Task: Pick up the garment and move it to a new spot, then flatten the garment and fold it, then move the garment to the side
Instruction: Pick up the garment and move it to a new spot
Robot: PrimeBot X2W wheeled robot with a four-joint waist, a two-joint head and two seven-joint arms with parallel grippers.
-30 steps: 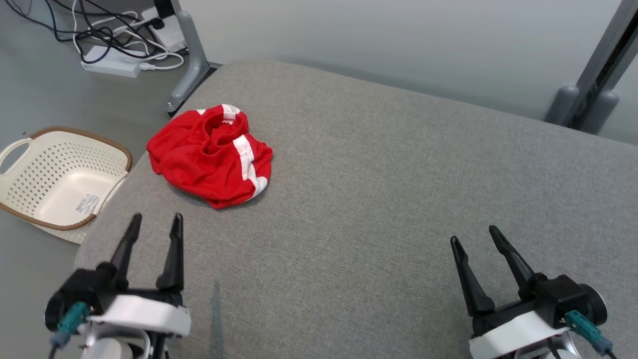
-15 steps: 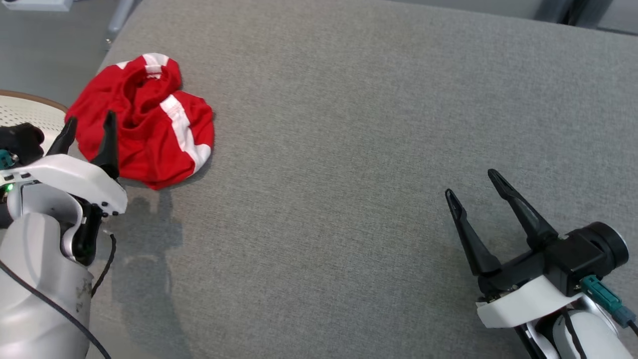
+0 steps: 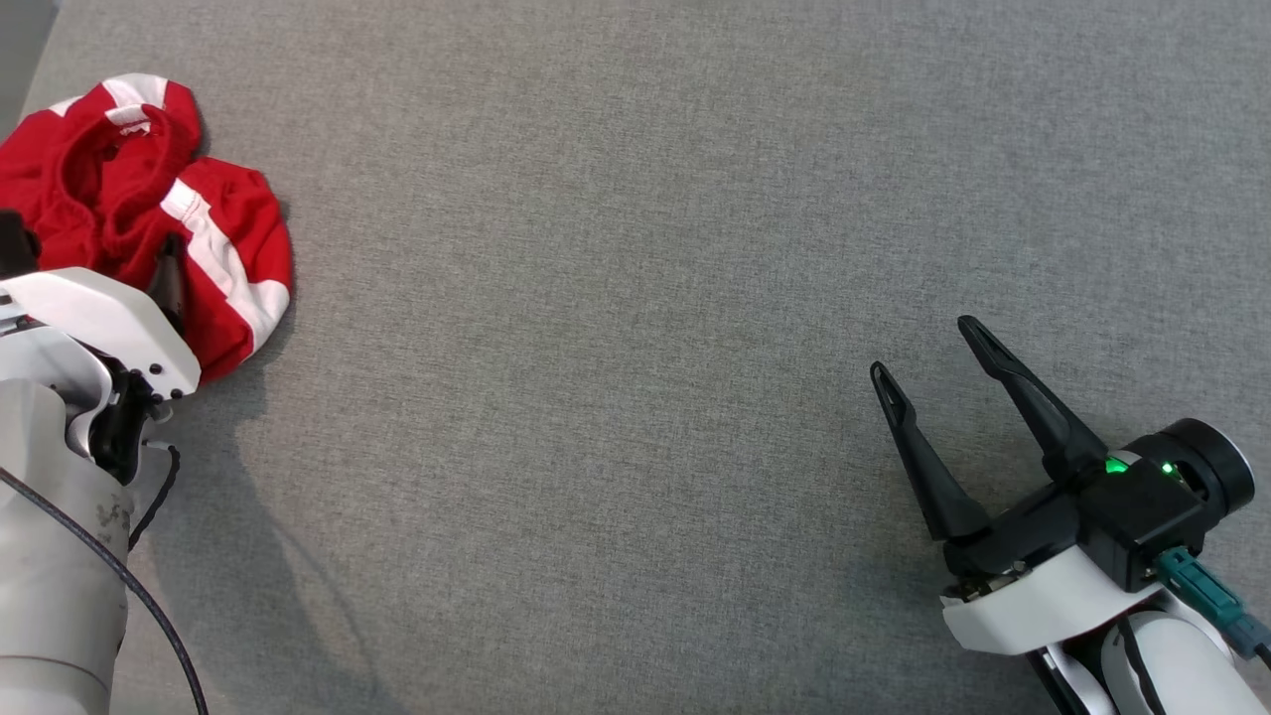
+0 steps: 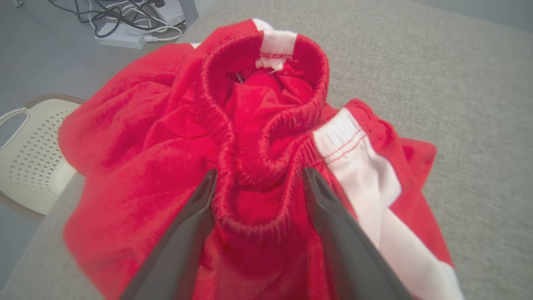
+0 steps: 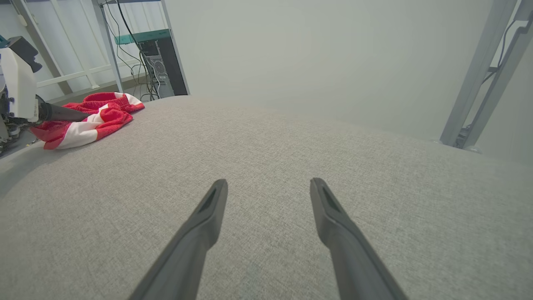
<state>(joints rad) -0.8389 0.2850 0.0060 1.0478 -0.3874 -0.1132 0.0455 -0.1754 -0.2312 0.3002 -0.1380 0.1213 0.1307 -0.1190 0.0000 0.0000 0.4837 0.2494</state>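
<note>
Red shorts (image 4: 137,137) lie bunched at the grey pad's (image 3: 635,248) left edge. The left gripper (image 4: 260,171) is open over their waistband. The right gripper (image 3: 921,346) is open, far off. Their tag (image 4: 270,63) is too blurry to read.

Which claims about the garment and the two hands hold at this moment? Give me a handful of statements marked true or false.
1. The left hand is open, its fingers on either side of a bunched fold of the red garment. True.
2. The right hand grips a corner of the garment. False: it is open and empty over the bare grey padded surface, far from the garment.
3. The garment lies flat and neatly folded. False: it is a crumpled heap with its elastic waistband bunched up.
4. The garment carries white stripes. True.
5. A cream basket with a perforated wall sits beside the padded surface. True.
</note>
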